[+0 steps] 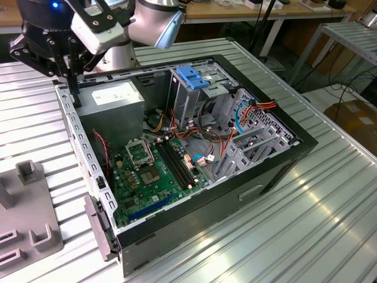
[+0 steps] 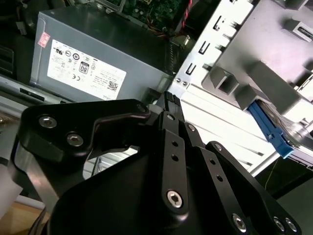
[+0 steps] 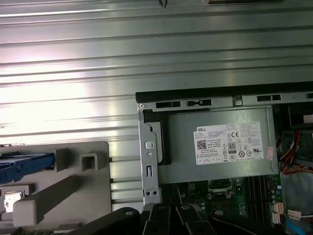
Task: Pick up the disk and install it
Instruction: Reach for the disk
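Observation:
The disk [image 3: 22, 164] lies on a grey fixture [image 3: 73, 186] beside the open computer case; I see its bright blue carrier rail and a bit of its label. In the second wrist view the disk [image 2: 274, 133] shows as a blue rail with grey metal at the fixture's edge. My gripper [image 1: 75, 97] hangs over the case's wall next to the power-supply box [image 1: 112, 100], well apart from the disk. Its black fingers [image 2: 168, 100] meet at the tips, shut and holding nothing.
The open case [image 1: 277, 171] holds a green motherboard [image 1: 156, 171], cables and a metal drive cage topped by a blue bracket [image 1: 194, 76]. The grey fixture [image 1: 29, 218] stands at the exterior view's left on the ribbed metal table [image 1: 306, 230].

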`<state>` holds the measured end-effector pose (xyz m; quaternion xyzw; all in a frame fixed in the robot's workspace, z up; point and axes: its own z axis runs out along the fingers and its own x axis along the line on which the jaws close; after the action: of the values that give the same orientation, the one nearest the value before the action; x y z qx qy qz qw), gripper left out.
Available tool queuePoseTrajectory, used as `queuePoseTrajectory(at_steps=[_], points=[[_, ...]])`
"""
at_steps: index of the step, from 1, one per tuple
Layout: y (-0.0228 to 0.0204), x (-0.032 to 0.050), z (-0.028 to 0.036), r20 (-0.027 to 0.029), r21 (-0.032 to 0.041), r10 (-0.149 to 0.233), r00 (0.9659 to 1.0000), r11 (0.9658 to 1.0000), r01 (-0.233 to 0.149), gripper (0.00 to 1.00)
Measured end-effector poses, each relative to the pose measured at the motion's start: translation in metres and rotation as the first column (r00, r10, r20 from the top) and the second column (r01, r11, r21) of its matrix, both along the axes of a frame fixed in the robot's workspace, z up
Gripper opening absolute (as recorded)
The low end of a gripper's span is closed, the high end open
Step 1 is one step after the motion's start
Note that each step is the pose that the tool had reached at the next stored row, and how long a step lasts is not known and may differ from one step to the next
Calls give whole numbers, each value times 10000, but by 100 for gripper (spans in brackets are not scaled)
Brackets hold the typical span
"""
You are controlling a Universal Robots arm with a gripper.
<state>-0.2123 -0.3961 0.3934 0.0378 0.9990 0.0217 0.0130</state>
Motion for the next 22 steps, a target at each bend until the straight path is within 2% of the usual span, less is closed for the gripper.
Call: queuePoseTrajectory(at_steps=[8, 12, 21, 22], points=[[24, -306, 0, -1, -1, -2, 10000, 10000, 2, 10], [41, -585, 0, 0, 0, 0, 10000, 10000, 0, 10], [65, -998, -1, 1, 0, -1, 10000, 10000, 1, 10], [68, -1066, -1, 0, 0, 1, 10000, 10000, -1, 10]])
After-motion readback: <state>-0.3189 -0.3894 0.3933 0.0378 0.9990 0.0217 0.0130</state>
